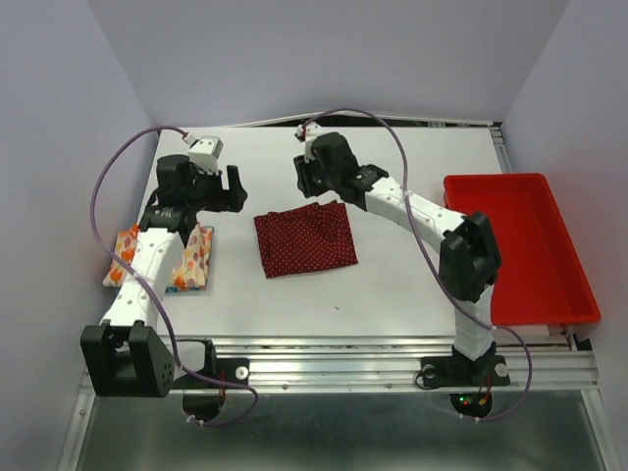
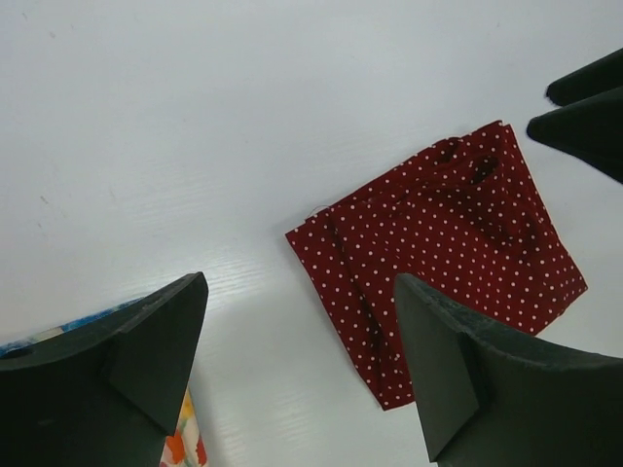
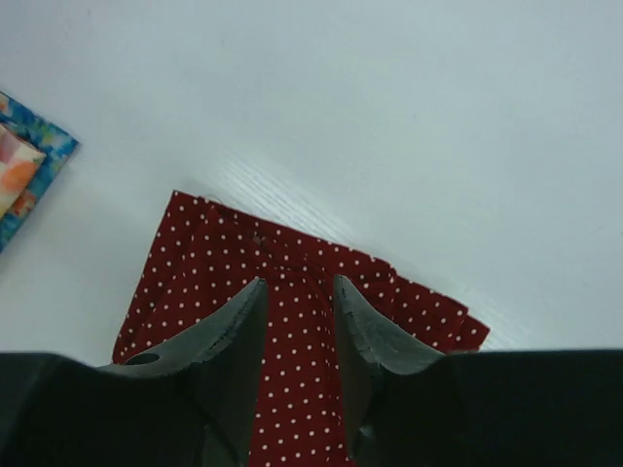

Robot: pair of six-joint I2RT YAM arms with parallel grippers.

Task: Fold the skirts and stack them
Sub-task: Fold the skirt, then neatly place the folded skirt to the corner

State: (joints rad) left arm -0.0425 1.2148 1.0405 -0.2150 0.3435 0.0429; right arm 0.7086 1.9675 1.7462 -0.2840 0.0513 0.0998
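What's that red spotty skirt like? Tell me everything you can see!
The dark red skirt is thin cloth covered in tiny white dots. It is folded into a rough square with a few creases, lying flat and slightly turned on the white table, near its middle. The right gripper hangs over its far edge, jaws slightly apart.

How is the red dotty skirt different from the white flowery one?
The red skirt has tiny white dots; the cream skirt has orange flowers. The red skirt lies alone mid-table; the cream skirt sits on the blue skirt at the left. The left arm crosses the cream skirt, not the red skirt. Both lie folded flat.
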